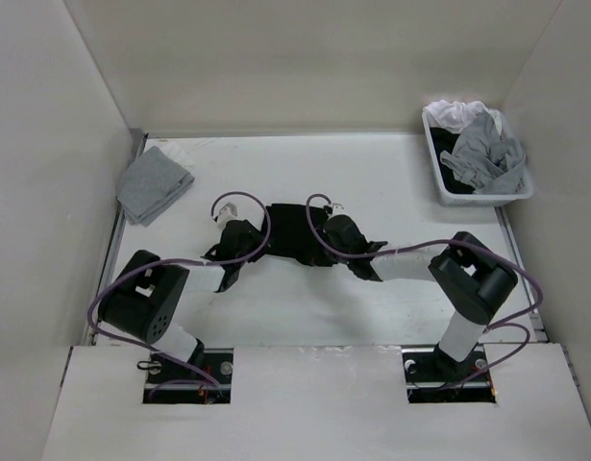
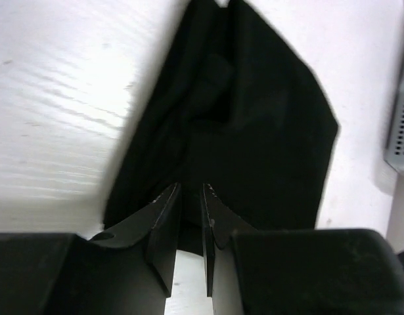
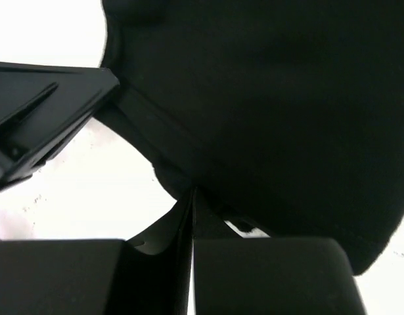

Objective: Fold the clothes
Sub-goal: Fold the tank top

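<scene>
The clothes (image 1: 297,230), a black T-shirt, lie folded into a rough rectangle in the middle of the white table (image 1: 391,182). My left gripper (image 1: 264,230) reaches into the shirt's left edge. In the left wrist view its jaws (image 2: 190,187) stand a narrow gap apart, with the black fabric (image 2: 254,131) lying between the tips. My right gripper (image 1: 316,240) is at the shirt's right side. In the right wrist view its jaws (image 3: 192,191) are pressed together on a hem of the shirt (image 3: 274,98), which hangs folded above them.
A folded light grey cloth (image 1: 153,182) lies at the back left. A white basket (image 1: 480,198) with grey and white garments stands at the back right. White walls enclose the table. The left arm's black body (image 3: 44,111) is near the right gripper.
</scene>
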`<state>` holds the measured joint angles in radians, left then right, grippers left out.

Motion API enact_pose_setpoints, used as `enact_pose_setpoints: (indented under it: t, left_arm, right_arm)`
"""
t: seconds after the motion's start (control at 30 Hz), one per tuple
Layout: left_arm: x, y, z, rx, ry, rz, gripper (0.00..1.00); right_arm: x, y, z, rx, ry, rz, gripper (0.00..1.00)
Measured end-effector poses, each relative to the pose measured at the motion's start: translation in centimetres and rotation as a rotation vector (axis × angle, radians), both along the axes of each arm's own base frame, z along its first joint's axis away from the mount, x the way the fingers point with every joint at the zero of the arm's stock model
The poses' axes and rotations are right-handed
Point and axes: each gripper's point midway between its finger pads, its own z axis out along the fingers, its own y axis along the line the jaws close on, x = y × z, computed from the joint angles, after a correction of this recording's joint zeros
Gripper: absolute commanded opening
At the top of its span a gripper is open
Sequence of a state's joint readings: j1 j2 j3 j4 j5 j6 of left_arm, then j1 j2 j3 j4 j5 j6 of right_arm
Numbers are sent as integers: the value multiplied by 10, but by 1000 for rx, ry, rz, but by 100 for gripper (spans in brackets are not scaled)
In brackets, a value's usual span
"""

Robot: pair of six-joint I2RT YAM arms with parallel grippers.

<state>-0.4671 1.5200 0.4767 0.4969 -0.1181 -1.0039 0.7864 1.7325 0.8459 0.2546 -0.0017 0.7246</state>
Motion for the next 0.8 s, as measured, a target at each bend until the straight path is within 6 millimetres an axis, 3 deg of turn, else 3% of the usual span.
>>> enact_pose_setpoints:
  t: [0.1,0.27,0.37,0.47,0.6,0.7,0.77,0.8]
  left_arm:
    - [-1,9,-14,-7,27,20,16]
    - [-5,16,-11,-40,5,21,20]
    - [-15,22,3,-51,-33,20,24]
    - [-19,27,42,-74,-140,22,29]
    - [-20,36,89,-60,-271,45,40]
    - [-19,46,99,10,-289,66,46]
    - [-20,55,99,71,-281,79,48]
    - [-21,60,98,100,-273,87,49]
  right_arm:
    - [-5,-3,-7,24,14,-13,4]
    - [-7,-3,-9,50,19,-22,11]
    - [-11,-5,-2,62,15,-16,21]
    - [-16,-8,27,94,-29,-2,30]
    - [-14,-12,94,187,-166,12,36]
    - [-9,-28,130,230,-261,-18,37]
    - [-1,-46,138,225,-299,-71,36]
    - [4,-56,138,212,-314,-106,30]
